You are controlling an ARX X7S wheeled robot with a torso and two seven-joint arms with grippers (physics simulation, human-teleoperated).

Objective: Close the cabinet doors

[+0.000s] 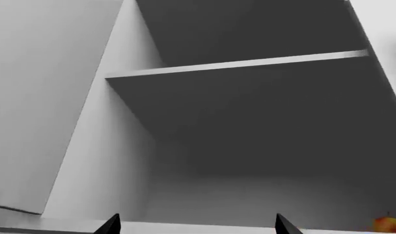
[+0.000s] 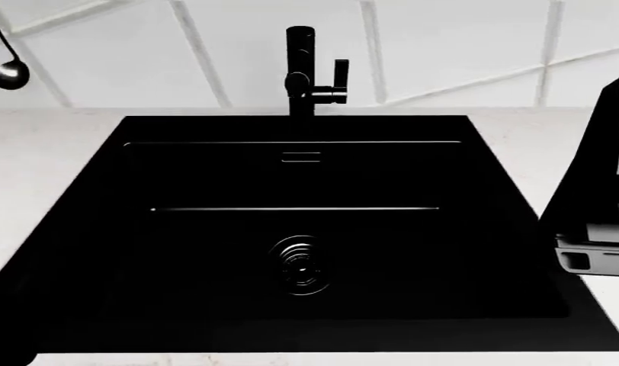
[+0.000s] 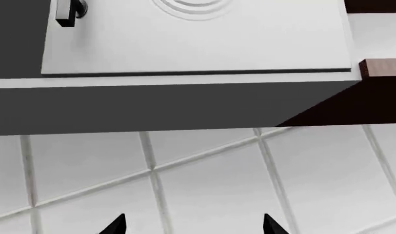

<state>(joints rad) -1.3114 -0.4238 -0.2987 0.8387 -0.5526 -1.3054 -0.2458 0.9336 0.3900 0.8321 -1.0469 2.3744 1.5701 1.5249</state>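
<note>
Jaws on both of your grippers stand spread with nothing between them; only the black tips enter each wrist view, so the rest of each gripper is cut off. Left gripper [image 1: 194, 225] faces an open cabinet interior [image 1: 263, 156]: grey walls, one shelf [image 1: 237, 66] across it, dim toward the back. One of the cabinet doors [image 1: 35, 97] shows there as a plain pale panel swung open at the side; you see its flat face only, so no moulding can be made out, and its far edges run out of frame. A red-yellow fruit [image 1: 388, 224], cut by the frame corner, sits near the cabinet's lower front edge.

Right gripper [image 3: 192, 225] points at white tiled wall [image 3: 217, 180]. Above it is the edge of a closed pale panel [image 3: 198, 44] with raised curved moulding and a small dark handle [image 3: 69, 10]; most of that panel is cropped.

Your head view shows neither door. It shows a black sink [image 2: 147, 229], a black faucet [image 2: 304, 72], a pale counter [image 2: 45, 152], a hanging ladle [image 2: 7, 72] half cut off, and a dark angular object [image 2: 604, 191] at the frame's edge, which you cannot identify.
</note>
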